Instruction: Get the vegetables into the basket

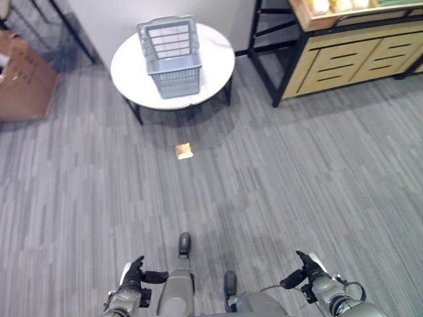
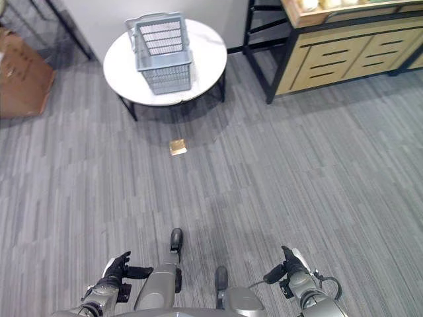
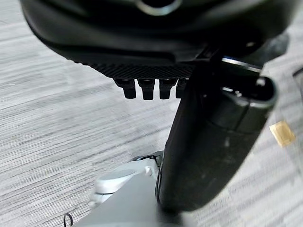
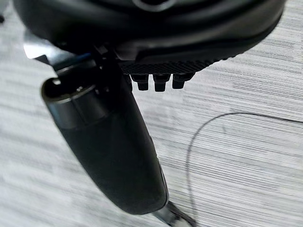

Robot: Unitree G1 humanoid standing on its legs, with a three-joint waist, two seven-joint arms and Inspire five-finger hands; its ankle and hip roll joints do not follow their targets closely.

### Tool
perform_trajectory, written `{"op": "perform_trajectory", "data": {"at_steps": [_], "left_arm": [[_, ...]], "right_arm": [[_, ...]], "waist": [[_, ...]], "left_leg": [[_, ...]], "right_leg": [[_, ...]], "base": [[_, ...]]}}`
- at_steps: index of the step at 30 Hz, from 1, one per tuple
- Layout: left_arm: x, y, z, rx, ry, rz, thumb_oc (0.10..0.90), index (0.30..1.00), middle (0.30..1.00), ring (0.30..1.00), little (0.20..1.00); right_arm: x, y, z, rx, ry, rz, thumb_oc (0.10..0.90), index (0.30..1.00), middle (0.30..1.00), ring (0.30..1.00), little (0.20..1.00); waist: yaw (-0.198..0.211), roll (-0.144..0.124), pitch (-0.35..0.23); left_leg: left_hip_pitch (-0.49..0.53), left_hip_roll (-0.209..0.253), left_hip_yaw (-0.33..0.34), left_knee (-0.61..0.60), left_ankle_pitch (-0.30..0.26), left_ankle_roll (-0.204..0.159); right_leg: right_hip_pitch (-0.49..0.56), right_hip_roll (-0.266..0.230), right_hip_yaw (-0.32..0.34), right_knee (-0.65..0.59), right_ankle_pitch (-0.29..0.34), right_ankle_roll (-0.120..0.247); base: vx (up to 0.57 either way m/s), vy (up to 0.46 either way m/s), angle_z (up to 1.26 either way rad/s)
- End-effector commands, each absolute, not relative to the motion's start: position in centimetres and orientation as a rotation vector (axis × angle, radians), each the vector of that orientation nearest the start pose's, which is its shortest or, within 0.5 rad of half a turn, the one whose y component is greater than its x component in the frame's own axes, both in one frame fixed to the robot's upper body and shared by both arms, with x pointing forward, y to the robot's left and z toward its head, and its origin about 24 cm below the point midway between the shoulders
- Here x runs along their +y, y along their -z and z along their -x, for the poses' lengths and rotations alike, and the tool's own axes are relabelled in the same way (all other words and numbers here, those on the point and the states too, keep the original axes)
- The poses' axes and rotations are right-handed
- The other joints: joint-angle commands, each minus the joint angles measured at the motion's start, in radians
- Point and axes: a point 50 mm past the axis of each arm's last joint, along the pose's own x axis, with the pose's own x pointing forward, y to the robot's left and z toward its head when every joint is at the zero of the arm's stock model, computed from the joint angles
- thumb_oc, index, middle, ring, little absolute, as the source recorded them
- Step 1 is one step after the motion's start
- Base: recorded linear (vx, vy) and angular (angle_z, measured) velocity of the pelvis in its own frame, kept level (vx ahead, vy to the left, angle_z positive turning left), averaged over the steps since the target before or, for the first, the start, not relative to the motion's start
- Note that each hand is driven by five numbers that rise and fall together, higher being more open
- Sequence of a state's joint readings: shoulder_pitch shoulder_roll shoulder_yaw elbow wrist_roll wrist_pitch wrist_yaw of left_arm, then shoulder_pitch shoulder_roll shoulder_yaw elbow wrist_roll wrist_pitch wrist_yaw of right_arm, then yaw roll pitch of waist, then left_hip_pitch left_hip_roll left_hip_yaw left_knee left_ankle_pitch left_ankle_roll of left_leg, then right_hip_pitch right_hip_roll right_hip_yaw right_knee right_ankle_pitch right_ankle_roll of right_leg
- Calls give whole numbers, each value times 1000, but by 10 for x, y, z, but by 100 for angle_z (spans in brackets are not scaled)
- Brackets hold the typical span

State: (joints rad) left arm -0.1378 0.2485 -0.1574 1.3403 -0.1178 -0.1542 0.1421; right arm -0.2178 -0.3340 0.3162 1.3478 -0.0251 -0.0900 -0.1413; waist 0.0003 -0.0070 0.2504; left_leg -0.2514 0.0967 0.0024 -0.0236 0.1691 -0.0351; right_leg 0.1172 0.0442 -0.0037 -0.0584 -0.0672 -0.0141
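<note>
Left hand [image 1: 134, 274] and right hand [image 1: 306, 267] are hanging low over the carpet [image 1: 297, 178], fingers relaxed, holding nothing. One grey basket [image 1: 170, 56] is sitting on one round white tabletop [image 1: 129, 69], well ahead.

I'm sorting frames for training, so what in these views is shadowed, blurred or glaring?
Left eye view: the table casts a soft shadow on the carpet in front of it; its white top looks bright, and the basket stays readable. Left wrist view: the left robot hand looms dark and soft-edged up close. Right wrist view: the right robot hand likewise, with the carpet streaked.
</note>
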Motion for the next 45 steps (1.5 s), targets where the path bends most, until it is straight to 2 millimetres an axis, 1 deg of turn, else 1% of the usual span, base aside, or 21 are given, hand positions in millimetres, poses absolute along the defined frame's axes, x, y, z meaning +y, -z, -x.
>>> {"op": "perform_trajectory", "data": {"at_steps": [1,4,6,9,10,11,13,16,19,20,22,25,27,28,30,33,36,40,41,43,45], "left_arm": [[242,149,-126,1055,-146,-369,900,1000,1000,1000,1000],[245,147,-131,1036,-146,-380,900,1000,1000,1000,1000],[251,142,-141,1004,-156,-395,900,1000,1000,1000,1000],[255,139,-144,996,-162,-409,900,1000,1000,1000,1000],[255,139,-144,996,-163,-410,900,1000,1000,1000,1000],[258,138,-144,997,-159,-420,900,1000,1000,1000,1000],[260,138,-144,1003,-148,-437,900,1000,1000,1000,1000],[266,138,-140,1027,-145,-469,900,1000,1000,1000,1000],[268,137,-140,1027,-146,-475,900,1000,1000,1000,1000],[267,136,-143,1021,-148,-473,900,1000,1000,1000,1000],[266,136,-144,1018,-143,-471,900,1000,1000,1000,1000],[261,137,-146,1013,-135,-455,900,1000,1000,1000,1000],[260,139,-143,1021,-130,-441,900,1000,1000,1000,1000],[258,141,-138,1036,-120,-435,900,1000,1000,1000,1000],[255,143,-136,1045,-126,-420,900,1000,1000,1000,1000],[247,144,-139,1035,-114,-404,900,1000,1000,1000,1000],[244,144,-142,1022,-110,-394,900,1000,1000,1000,1000],[241,143,-145,1013,-106,-384,900,1000,1000,1000,1000],[240,143,-147,1010,-97,-389,900,1000,1000,1000,1000],[238,144,-146,1011,-91,-392,900,1000,1000,1000,1000],[238,144,-145,1012,-92,-399,900,1000,1000,1000,1000]], "right_arm": [[-266,136,-147,1041,78,598,900,1000,1000,1000,1000],[-261,137,-149,1039,57,593,900,1000,1000,1000,1000],[-255,137,-153,1028,39,590,900,1000,1000,1000,1000],[-252,137,-156,1018,33,582,900,1000,1000,1000,1000],[-252,137,-156,1018,33,582,900,1000,1000,1000,1000],[-251,135,-161,1001,31,582,900,1000,1000,1000,1000],[-250,132,-167,980,38,570,900,1000,1000,1000,1000],[-245,128,-178,930,32,571,900,1000,1000,1000,1000],[-244,125,-184,909,20,586,900,1000,1000,1000,1000],[-244,124,-186,905,20,594,900,1000,1000,1000,1000],[-245,123,-187,905,24,597,900,1000,1000,1000,1000],[-247,123,-188,907,22,604,900,1000,1000,1000,1000],[-247,123,-186,909,12,612,900,1000,1000,1000,1000],[-250,126,-179,933,15,609,900,1000,1000,1000,1000],[-252,124,-181,926,6,626,900,1000,1000,1000,1000],[-260,121,-182,917,26,636,900,1000,1000,1000,1000],[-271,121,-173,947,56,645,900,1000,1000,1000,1000],[-282,122,-164,980,90,645,900,1000,1000,1000,1000],[-286,122,-161,995,107,644,900,1000,1000,1000,1000],[-288,122,-160,1002,117,646,900,1000,1000,1000,1000],[-287,122,-161,998,118,650,900,1000,1000,1000,1000]], "waist": [[14,-39,-79],[16,-51,-82],[18,-69,-84],[20,-79,-83],[21,-79,-83],[25,-80,-79],[20,-66,-69],[5,-48,-42],[-4,-37,-21],[-13,-33,-7],[-23,-31,5],[-51,-40,17],[-61,-43,14],[-58,-47,-1],[-52,-39,-25],[-63,-9,-44],[-64,2,-43],[-59,4,-37],[-52,-3,-29],[-46,-10,-29],[-31,-1,-33]], "left_leg": [[-9,-25,42,44,-40,-15],[-13,-37,56,64,-62,-2],[-32,-61,70,98,-94,17],[-35,-82,74,113,-122,34],[-36,-82,75,113,-123,34],[-30,-93,76,112,-133,48],[-7,-98,72,99,-139,63],[76,-112,72,69,-166,79],[107,-109,72,64,-178,81],[129,-112,66,71,-198,78],[148,-116,57,78,-213,75],[214,-125,38,81,-254,59],[240,-124,25,78,-268,51],[261,-122,15,80,-284,41],[276,-94,8,83,-289,19],[285,-33,-17,123,-261,-22],[252,-22,-36,224,-195,-49],[198,-33,-45,315,-142,-54],[128,-51,-36,303,-158,-45],[55,-50,1,259,-188,-32],[1,-29,12,175,-136,-39]], "right_leg": [[-72,-143,42,146,-36,131],[-85,-165,58,148,-14,147],[-101,-196,69,152,48,168],[-122,-218,77,172,112,180],[-122,-218,77,172,112,180],[-146,-225,79,221,167,182],[-188,-209,88,320,199,169],[-270,-197,36,407,220,145],[-326,-183,5,397,187,133],[-362,-176,-14,343,158,135],[-373,-175,-24,298,155,140],[-419,-194,-50,159,210,169],[-437,-197,-58,151,227,176],[-406,-193,-62,132,222,168],[-387,-169,-83,144,199,149],[-397,-122,-95,214,120,108],[-366,-103,-103,210,93,79],[-329,-105,-111,209,63,60],[-301,-121,-111,197,55,62],[-266,-140,-113,173,48,72],[-241,-139,-105,155,43,79]], "base": [[111,168,-14],[100,204,-3],[104,225,-6],[68,151,-9],[66,156,-8],[57,170,-7],[70,232,-2],[116,184,-7],[109,66,-11],[195,7,5],[155,-22,8],[254,-88,18],[302,-165,23],[348,-257,38],[304,-279,52],[295,-376,15],[170,-215,8],[98,-71,5],[139,-45,33],[152,14,51],[177,90,35]]}}
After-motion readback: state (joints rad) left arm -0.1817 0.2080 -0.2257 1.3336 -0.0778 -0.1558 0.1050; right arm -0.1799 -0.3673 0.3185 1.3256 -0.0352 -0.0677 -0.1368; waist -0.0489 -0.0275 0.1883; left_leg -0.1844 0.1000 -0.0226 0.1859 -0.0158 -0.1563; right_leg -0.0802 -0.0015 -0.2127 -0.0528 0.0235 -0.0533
